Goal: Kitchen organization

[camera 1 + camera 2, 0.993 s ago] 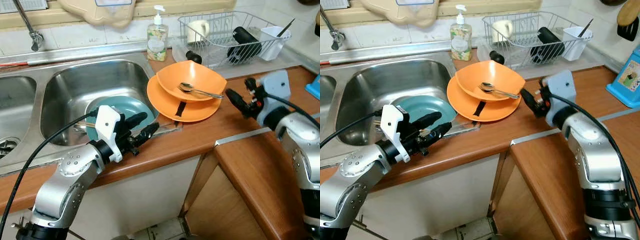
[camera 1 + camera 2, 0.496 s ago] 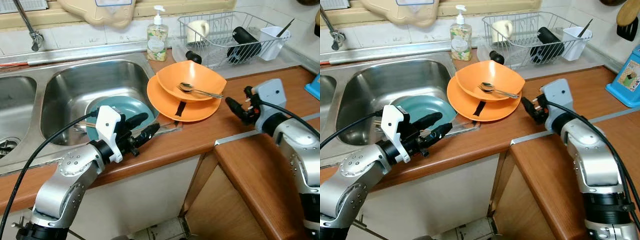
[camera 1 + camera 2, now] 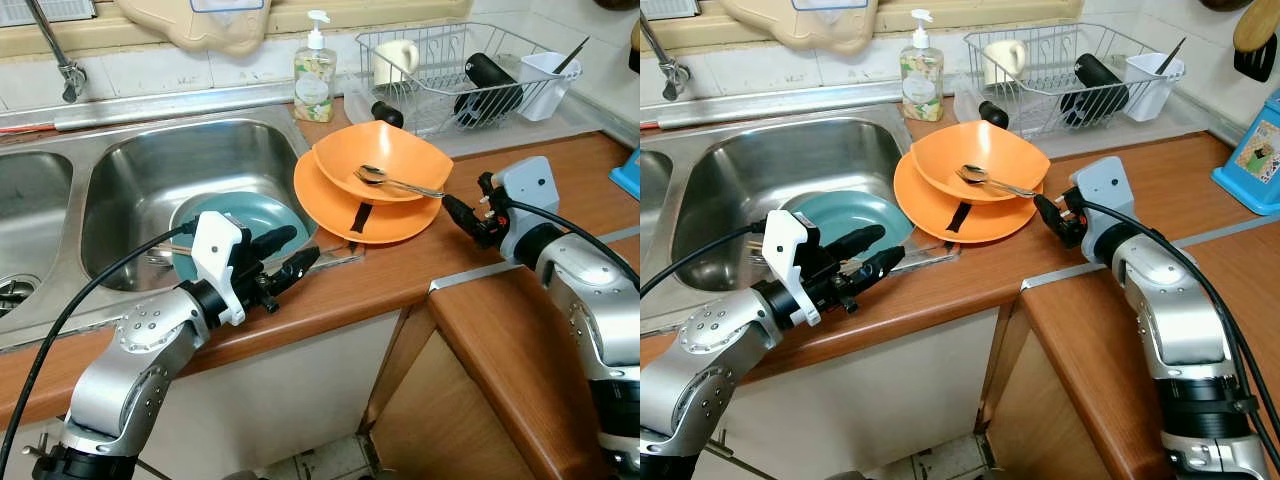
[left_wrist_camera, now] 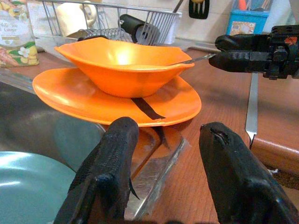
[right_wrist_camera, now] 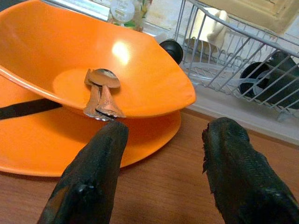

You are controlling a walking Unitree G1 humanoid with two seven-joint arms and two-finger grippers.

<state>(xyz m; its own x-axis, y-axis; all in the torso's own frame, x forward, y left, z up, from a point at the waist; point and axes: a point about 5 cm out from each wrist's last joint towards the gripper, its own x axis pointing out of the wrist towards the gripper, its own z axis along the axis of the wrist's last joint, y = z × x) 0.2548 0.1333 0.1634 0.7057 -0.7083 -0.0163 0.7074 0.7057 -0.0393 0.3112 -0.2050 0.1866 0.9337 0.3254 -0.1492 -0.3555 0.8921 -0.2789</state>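
Two orange dishes sit on the wooden worktop point(image 3: 480, 265) just right of the sink point(image 3: 150, 170): a bowl point(image 3: 380, 160) stacked on a plate point(image 3: 330, 205), with two pieces of cutlery lying in the bowl, their handles sticking out over the rim toward the right. The right hand point(image 3: 1045, 212) hovers low over the worktop just beside those handle tips, fingers point(image 5: 88, 182) spread wide and holding nothing. The left hand point(image 3: 290, 258) hangs over the sink's front edge, also spread wide and holding nothing, above a teal plate point(image 3: 245, 215) in the basin. Behind stand a soap bottle point(image 3: 315, 75) and a dish rack point(image 3: 450, 70).
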